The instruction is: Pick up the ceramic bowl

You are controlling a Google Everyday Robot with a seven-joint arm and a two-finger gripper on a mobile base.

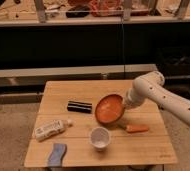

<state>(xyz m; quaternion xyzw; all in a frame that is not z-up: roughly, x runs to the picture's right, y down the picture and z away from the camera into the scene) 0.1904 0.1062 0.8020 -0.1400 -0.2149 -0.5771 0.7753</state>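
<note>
The ceramic bowl (108, 109) is orange and sits near the middle of the wooden table (63, 92). It is tilted, with its inside facing the camera. My gripper (124, 103) comes in from the right on a white arm and is shut on the bowl's right rim. The bowl's lower edge is close above the tabletop; I cannot tell whether it touches.
A black box (79, 106) lies left of the bowl. A white cup (100, 137) stands in front of it. An orange carrot-like item (136, 128) lies to the right front. A white bottle (52, 129) and a blue sponge (57, 154) lie at front left. Shelving stands behind the table.
</note>
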